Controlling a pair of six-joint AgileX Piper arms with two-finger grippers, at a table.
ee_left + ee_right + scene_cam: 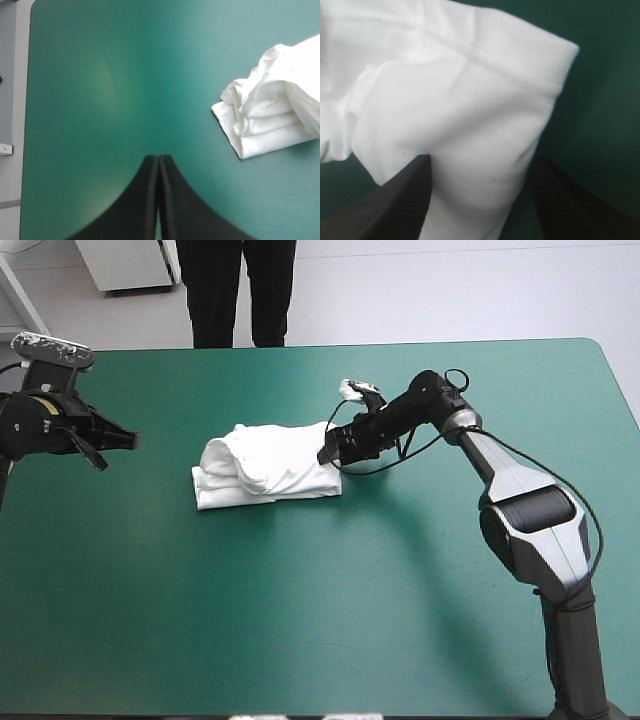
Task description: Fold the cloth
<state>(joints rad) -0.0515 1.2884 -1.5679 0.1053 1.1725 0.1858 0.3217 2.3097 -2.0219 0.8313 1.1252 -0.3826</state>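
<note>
A: Where's the T-shirt (268, 466)?
B: On the table (400, 640), around its middle, a bit toward the far edge and the left side. It's a folded bundle lying flat on the teal-green cover.
A: Orientation?
B: The long axis runs roughly between the table's left and right edges, with the right end tilted slightly toward the far edge. The end facing the table's left edge shows stacked folds with a rumpled layer on top. The end facing the table's right edge shows a seamed hem.
A: Counts?
B: One T-shirt, one table, two grippers.
A: Right gripper (330, 453)?
B: It's low over the table's middle, at the bundle's right end. The black fingers (410, 200) are spread wide, not clamped. The right wrist view has the hemmed cloth lying between them, and one fingertip looks to be against the fabric. I can't tell if the other one touches.
A: Left gripper (128, 440)?
B: It's near the table's left edge, well apart from the bundle. The fingers are pressed together into one point, nothing between them, with bare cover ahead.
</note>
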